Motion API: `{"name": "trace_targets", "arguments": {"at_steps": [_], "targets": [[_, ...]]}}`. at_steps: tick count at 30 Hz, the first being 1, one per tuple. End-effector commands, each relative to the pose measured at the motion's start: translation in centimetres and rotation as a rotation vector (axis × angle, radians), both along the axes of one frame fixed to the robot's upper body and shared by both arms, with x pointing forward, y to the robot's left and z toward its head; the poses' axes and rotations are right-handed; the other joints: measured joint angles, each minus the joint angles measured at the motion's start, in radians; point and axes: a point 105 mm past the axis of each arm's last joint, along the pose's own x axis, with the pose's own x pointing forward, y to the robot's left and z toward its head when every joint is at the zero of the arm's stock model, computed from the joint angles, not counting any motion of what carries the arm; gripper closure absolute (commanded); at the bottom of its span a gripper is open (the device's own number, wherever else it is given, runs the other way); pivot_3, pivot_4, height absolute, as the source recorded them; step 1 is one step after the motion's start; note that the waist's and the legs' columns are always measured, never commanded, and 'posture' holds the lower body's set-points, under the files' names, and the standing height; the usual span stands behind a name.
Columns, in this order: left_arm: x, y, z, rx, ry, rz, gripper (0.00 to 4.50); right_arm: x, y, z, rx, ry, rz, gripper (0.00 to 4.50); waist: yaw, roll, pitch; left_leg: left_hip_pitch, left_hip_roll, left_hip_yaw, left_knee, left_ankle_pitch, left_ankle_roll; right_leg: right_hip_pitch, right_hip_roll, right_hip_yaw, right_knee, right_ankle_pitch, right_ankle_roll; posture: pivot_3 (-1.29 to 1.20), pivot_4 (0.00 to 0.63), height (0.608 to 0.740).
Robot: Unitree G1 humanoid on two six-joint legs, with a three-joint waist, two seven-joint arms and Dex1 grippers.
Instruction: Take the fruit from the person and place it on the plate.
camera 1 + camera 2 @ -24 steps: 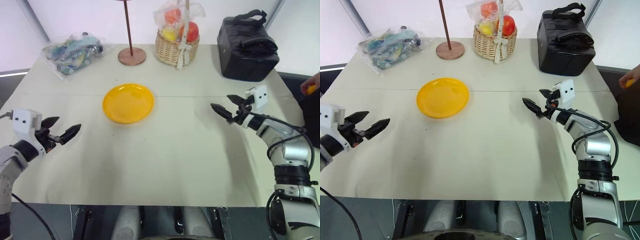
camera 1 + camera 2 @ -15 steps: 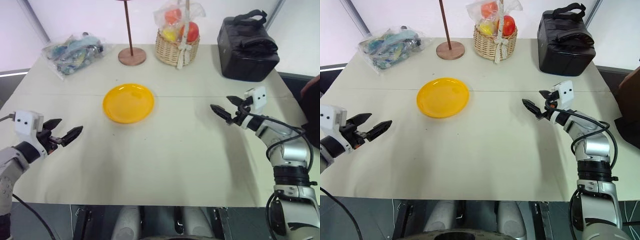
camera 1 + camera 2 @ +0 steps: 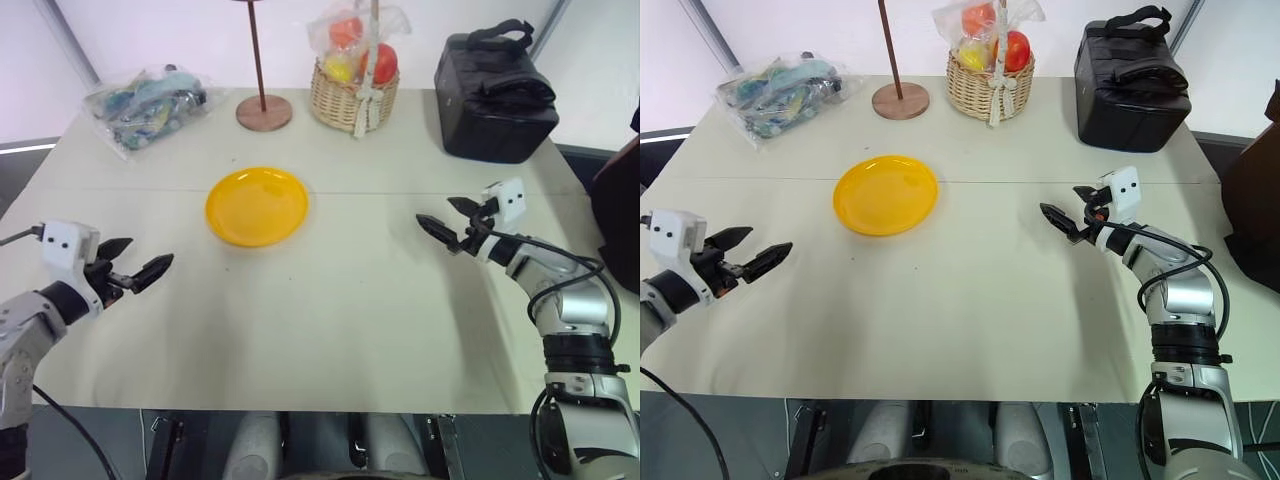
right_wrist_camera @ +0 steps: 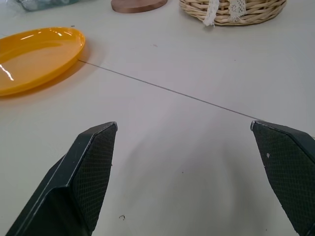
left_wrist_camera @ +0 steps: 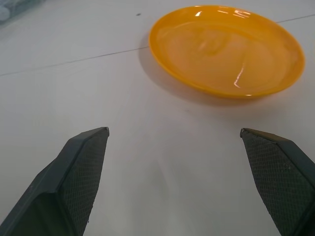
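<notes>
The yellow plate (image 3: 257, 205) sits flat and bare on the table (image 3: 330, 310), a little left of centre, nearer the far edge than the near one. Left gripper (image 3: 140, 267) hangs over the table by the left edge, jaws wide apart and holding nothing, pointed in across the table with the plate ahead of it. From the left wrist camera the two black fingers (image 5: 81, 167) stand far apart with the plate beyond them and bare table between.

Over on the right side, the right gripper (image 3: 445, 221) hovers above the table, jaws spread as well and empty, aimed toward the middle of the table. Its wrist camera looks across a thin seam in the table toward the plate, the round wooden stand base (image 4: 139, 5) and the foot of the wicker basket (image 4: 231, 10).

Along the far edge: a clear plastic bag (image 3: 143, 105) of mixed items at the far left corner, then the wooden stand (image 3: 263, 108) with its thin pole, then the basket with wrapped red, orange and yellow fruits (image 3: 362, 55), then a black bag (image 3: 493, 95) toward the far right corner.

Beyond the right edge, a dark shape (image 3: 618, 215), apparently the person's clothing. As for the fruit to be handed over, I cannot tell where it is.
</notes>
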Motion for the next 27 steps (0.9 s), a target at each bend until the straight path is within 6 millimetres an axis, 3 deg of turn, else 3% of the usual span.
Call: {"name": "trace_targets", "arguments": {"at_steps": [1,27], "targets": [[0.10,-0.28,1.59,0.031,-0.059,-0.013,0.00,-0.07,0.63,1.44,-0.003,-0.054,0.021,0.06,0.000,0.000,0.000,0.000,0.000,0.000,0.000,0.000,0.000,0.000,0.000,0.000,0.000,0.000,0.000,0.00,0.150,0.740],[0.65,-0.45,1.80,0.031,-0.076,-0.025,0.00,-0.22,0.88,1.56,-0.020,-0.057,0.019,0.06,0.000,0.000,0.000,0.000,0.000,0.000,0.000,0.000,0.000,0.000,0.000,0.000,0.000,0.000,0.000,0.00,0.150,0.740]]}}
